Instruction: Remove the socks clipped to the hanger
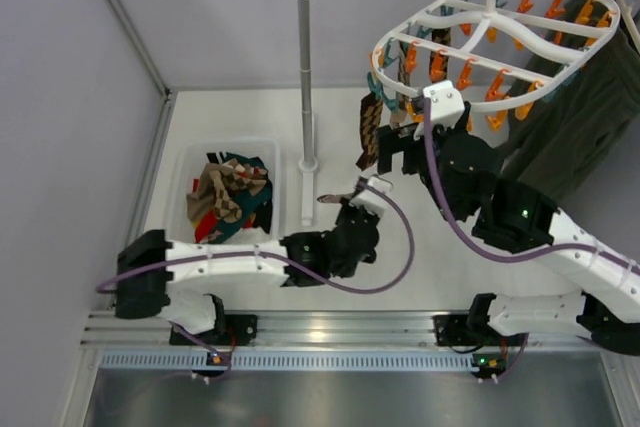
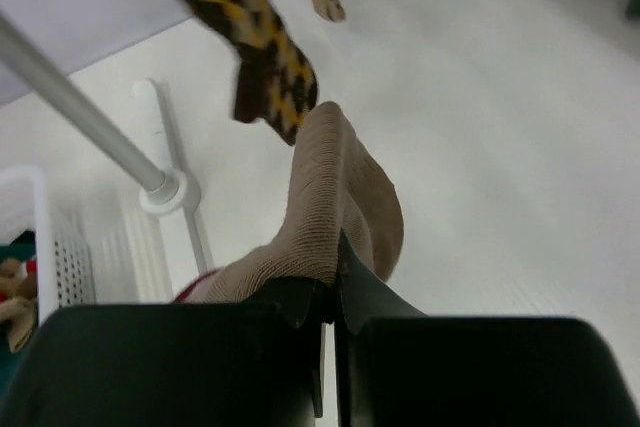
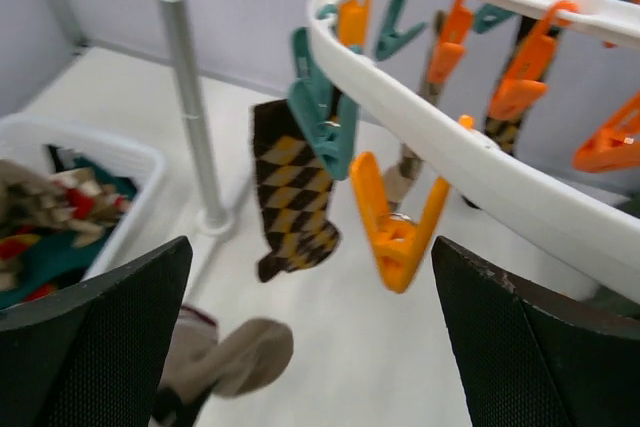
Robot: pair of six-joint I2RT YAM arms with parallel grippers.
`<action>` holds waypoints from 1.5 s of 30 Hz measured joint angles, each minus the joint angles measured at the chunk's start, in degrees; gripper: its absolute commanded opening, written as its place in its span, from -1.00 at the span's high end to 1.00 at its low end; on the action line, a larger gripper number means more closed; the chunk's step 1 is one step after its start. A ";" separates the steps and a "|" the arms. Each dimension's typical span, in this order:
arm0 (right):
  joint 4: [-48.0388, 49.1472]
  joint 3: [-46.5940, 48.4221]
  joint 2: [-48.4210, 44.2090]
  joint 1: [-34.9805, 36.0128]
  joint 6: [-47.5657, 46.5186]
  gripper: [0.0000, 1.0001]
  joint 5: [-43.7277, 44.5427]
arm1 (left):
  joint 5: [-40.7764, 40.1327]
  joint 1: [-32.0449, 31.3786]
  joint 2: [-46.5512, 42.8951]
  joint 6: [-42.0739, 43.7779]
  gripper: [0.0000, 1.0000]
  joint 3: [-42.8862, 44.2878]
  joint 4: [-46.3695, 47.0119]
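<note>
A white perforated basket (image 1: 185,157) at the left holds loose socks. The left gripper (image 2: 328,287) is clamped on a tan ribbed sock (image 2: 340,197), whose length runs away from the fingers and folds over at its end. Right of the grey metal pole (image 3: 185,77), a brown argyle sock (image 3: 290,197) hangs straight down from a teal clip (image 3: 322,117) on the smooth white plastic hanger (image 3: 450,137). The right gripper (image 3: 312,277) gapes wide just below that rim, with white tabletop (image 3: 360,367) beneath.
</note>
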 measured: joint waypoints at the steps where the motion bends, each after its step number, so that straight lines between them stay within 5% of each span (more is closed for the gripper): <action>1: -0.35 -0.70 -1.46 -0.02 0.96 -0.99 -3.08 | 0.20 1.27 -3.65 -3.39 1.00 -0.28 -3.50; 9: -0.52 -5.29 -9.14 -0.22 5.57 -0.99 -27.19 | 1.38 15.10 -25.20 -20.39 1.00 -1.31 -27.21; 14: -0.09 -8.44 -13.11 -0.24 7.82 -0.99 -33.68 | 7.21 28.41 -29.64 -23.37 1.00 0.57 -36.17; 21: 0.31 -10.99 -16.02 -0.26 9.29 -0.99 -37.55 | 25.20 54.31 -21.20 -26.21 1.00 4.48 -40.30; 25: 1.07 -11.87 -16.48 -0.26 9.62 -0.99 -40.72 | 31.89 63.06 -13.14 -27.82 1.00 5.40 -41.07; 30: 2.29 -15.32 -19.50 -0.26 10.64 -0.99 -45.48 | 39.67 67.45 -3.32 -30.21 1.00 2.32 -38.10; 39: 3.76 -19.65 -26.05 -0.26 11.85 -0.99 -48.70 | 43.56 69.05 1.33 -33.97 1.00 -5.11 -32.96; 42: 3.82 -20.37 -27.89 -0.26 12.09 -0.99 -48.70 | 44.00 69.09 0.13 -33.75 0.31 -5.03 -32.92; 43: 3.61 -20.46 -28.30 -0.26 12.13 -0.99 -48.68 | 44.19 69.09 -0.87 -33.53 -0.06 -5.03 -32.98; 45: 3.50 -20.72 -29.22 -0.26 12.20 -0.99 -48.63 | 44.65 69.09 -3.85 -33.51 -0.36 -4.87 -33.18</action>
